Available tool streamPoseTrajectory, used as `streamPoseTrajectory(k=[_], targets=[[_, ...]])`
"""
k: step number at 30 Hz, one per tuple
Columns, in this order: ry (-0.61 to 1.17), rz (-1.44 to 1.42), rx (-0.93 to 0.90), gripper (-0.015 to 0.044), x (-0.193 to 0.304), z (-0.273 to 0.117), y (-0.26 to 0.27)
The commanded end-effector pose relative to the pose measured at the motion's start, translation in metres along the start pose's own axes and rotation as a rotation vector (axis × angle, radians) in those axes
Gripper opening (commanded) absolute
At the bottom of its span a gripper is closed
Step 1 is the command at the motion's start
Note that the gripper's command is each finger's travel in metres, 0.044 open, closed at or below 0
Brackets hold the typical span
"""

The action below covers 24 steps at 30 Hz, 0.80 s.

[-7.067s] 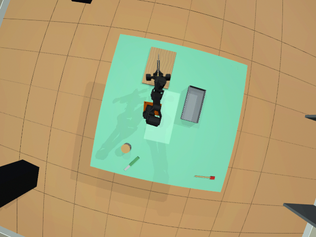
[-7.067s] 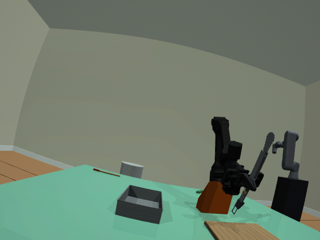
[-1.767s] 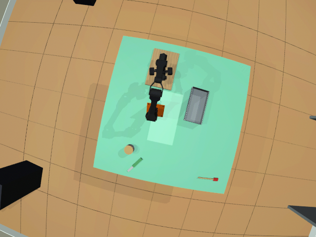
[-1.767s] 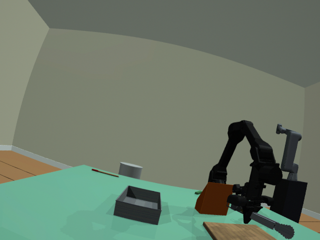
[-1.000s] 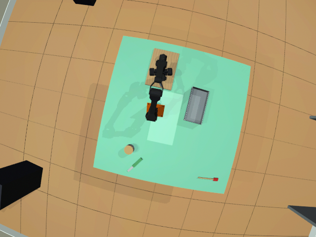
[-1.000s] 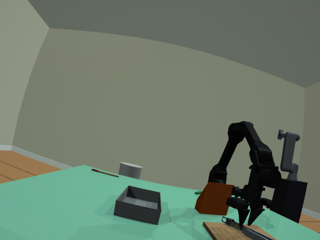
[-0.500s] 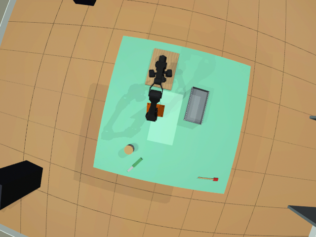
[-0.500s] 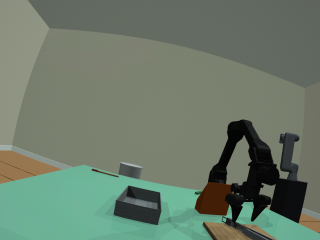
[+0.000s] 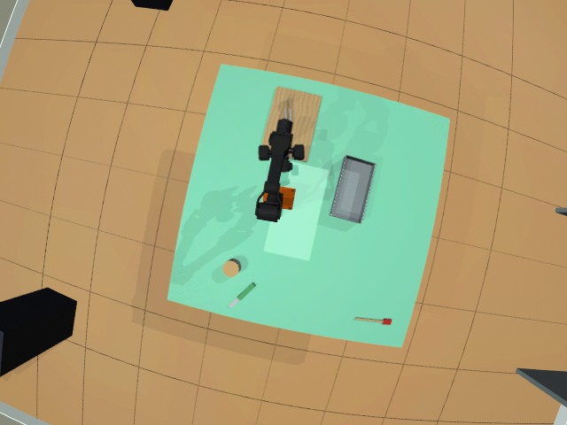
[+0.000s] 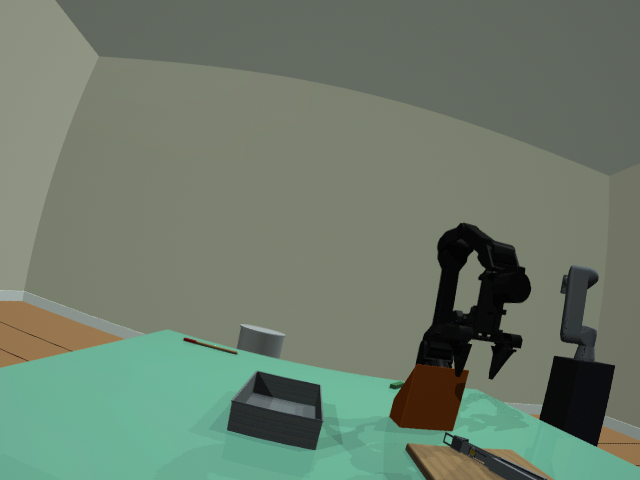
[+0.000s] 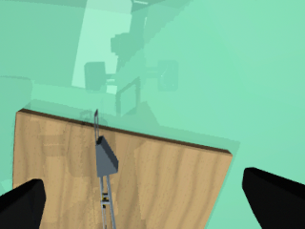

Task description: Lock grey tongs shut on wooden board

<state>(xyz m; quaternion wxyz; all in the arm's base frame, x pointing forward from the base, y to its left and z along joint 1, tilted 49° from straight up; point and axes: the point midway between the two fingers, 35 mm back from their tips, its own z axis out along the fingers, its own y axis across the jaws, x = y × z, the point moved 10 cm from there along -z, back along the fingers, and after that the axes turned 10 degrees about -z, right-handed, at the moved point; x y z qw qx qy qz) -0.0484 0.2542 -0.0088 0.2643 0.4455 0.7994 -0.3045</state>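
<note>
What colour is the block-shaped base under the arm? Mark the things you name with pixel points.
Orange (image 9: 289, 192) (image 10: 431, 408), plain, with no pattern; the exterior view shows it best.

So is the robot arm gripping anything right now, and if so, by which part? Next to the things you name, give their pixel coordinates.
Nothing is held: its black fingers (image 10: 474, 376) stand wide apart, and the grey metal tongs (image 9: 288, 112) (image 10: 485, 458) (image 11: 106, 157) lie on the wooden board.

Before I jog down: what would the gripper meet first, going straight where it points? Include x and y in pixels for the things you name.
Probably the grey tongs (image 9: 288, 113) (image 10: 483, 457) (image 11: 108, 159) or wooden board (image 9: 307, 123) (image 10: 439, 461) (image 11: 172, 167) beneath; exact alignment is unclear.
</note>
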Motion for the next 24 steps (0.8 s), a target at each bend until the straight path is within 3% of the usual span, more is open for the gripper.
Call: streamPoseTrajectory(k=[1, 9, 24], targets=[[-0.001, 0.006, 0.003, 0.0440, -0.008, -0.002, -0.004], [0.000, 0.000, 0.000, 0.0440, -0.006, -0.049, -0.003], [0.000, 0.000, 0.000, 0.0440, -0.006, -0.051, -0.003]])
